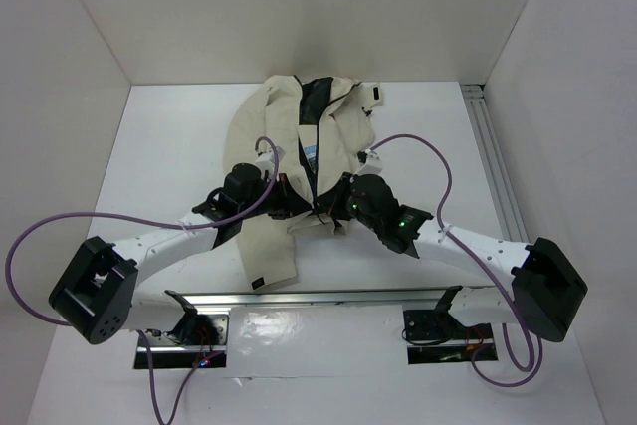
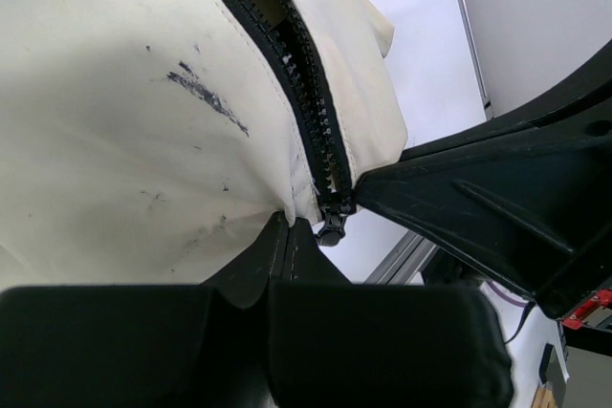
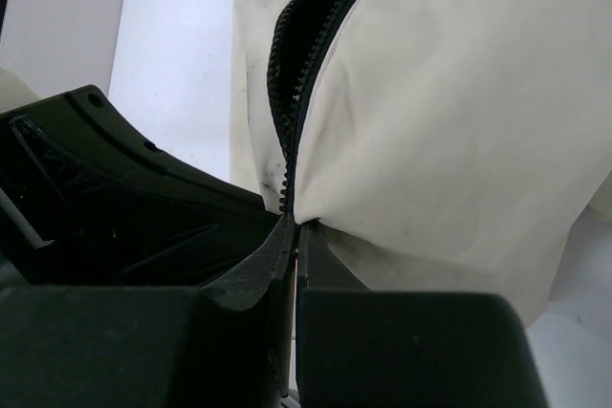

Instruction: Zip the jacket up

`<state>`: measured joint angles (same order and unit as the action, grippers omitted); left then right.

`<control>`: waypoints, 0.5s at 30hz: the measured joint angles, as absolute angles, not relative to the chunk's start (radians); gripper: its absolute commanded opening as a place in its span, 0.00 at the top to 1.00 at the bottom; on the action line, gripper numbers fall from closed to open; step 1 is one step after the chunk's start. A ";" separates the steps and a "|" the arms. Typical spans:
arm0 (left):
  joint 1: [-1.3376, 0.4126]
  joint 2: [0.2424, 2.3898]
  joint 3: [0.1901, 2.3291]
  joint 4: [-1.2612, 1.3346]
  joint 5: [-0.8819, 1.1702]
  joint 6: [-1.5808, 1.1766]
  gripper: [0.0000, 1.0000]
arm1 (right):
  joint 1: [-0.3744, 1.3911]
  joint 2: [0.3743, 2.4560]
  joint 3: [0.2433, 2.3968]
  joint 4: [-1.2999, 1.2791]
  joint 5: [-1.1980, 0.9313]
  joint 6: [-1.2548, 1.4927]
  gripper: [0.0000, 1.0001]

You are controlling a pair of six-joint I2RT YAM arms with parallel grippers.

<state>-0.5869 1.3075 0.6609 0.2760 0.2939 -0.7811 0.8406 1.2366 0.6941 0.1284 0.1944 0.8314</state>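
Note:
The cream jacket [image 1: 269, 136] lies flat mid-table, collar at the far end, its dark zipper [image 1: 317, 161] running down the front. The two sides stand apart along the teeth [image 3: 292, 112]. Both grippers meet at the zipper's lower end. My left gripper [image 2: 290, 224] is shut on the cream hem just left of the teeth, and the black slider [image 2: 331, 225] hangs right beside its tips. My right gripper [image 3: 298, 228] is shut on the jacket's bottom edge at the foot of the zipper. In the top view the left gripper [image 1: 302, 210] and the right gripper [image 1: 331, 208] nearly touch.
An aluminium rail [image 1: 495, 166] runs along the table's right side, and another rail [image 1: 328, 298] crosses the near edge by the arm bases. Purple cables [image 1: 438, 171] loop above both arms. White walls close in the back and sides.

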 measured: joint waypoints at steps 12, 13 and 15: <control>-0.587 1.308 0.661 0.288 0.302 -0.761 1.00 | 0.841 1.242 0.714 0.096 0.232 0.870 1.00; -0.587 1.308 0.661 0.292 0.301 -0.760 1.00 | 0.841 1.248 0.725 0.090 0.236 0.871 1.00; -0.585 1.308 0.660 0.300 0.301 -0.760 1.00 | 0.841 1.261 0.748 0.076 0.244 0.875 1.00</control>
<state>-0.5850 1.3075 0.6598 0.2996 0.3008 -0.7597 0.8406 1.2610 0.7479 0.0757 0.2443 0.8745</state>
